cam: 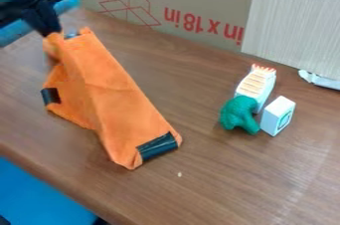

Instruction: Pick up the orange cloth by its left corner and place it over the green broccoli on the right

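The brown table (212, 184) drops off at its near-left edge; the cardboard box (193, 0) walls its far side; the orange cloth (116, 89) lies left, partly doubled, its far end seemingly raised, its near end down, so the folds look uneven and unsettled; the gripper (51, 29), far left, looks clenched on that far end; bare wood separates cloth from ridged white toy (255, 85), green toy (239, 113) and white block (278, 115), grouped right.
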Robot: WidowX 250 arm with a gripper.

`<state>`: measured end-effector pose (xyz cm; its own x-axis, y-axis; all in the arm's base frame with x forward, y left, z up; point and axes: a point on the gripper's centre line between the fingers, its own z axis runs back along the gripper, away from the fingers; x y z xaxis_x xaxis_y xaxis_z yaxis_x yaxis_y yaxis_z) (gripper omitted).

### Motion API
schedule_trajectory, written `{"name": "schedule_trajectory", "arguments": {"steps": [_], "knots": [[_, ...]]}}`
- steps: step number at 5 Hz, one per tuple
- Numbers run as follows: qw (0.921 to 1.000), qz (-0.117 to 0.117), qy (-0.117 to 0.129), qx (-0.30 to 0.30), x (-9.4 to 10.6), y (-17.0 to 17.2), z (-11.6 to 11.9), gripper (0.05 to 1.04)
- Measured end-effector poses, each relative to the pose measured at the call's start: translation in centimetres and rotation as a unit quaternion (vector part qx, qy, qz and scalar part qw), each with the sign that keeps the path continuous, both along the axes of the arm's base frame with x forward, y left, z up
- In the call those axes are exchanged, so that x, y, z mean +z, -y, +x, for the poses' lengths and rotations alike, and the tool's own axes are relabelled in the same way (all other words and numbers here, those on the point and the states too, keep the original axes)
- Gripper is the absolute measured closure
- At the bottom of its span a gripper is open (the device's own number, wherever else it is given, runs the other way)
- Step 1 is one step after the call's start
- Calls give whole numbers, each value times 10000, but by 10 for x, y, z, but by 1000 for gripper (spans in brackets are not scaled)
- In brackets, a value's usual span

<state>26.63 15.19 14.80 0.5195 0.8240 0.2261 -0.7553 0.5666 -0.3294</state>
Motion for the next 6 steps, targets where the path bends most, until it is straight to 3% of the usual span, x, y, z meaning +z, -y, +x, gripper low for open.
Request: {"name": "schedule_trajectory", "arguments": {"steps": [2,3,6], "knots": [[9998,-188,75,6,26,38,30,1025],[9997,-128,161,-161,36,55,47,1025],[9978,-128,-76,-640,39,117,116,1025]]}}
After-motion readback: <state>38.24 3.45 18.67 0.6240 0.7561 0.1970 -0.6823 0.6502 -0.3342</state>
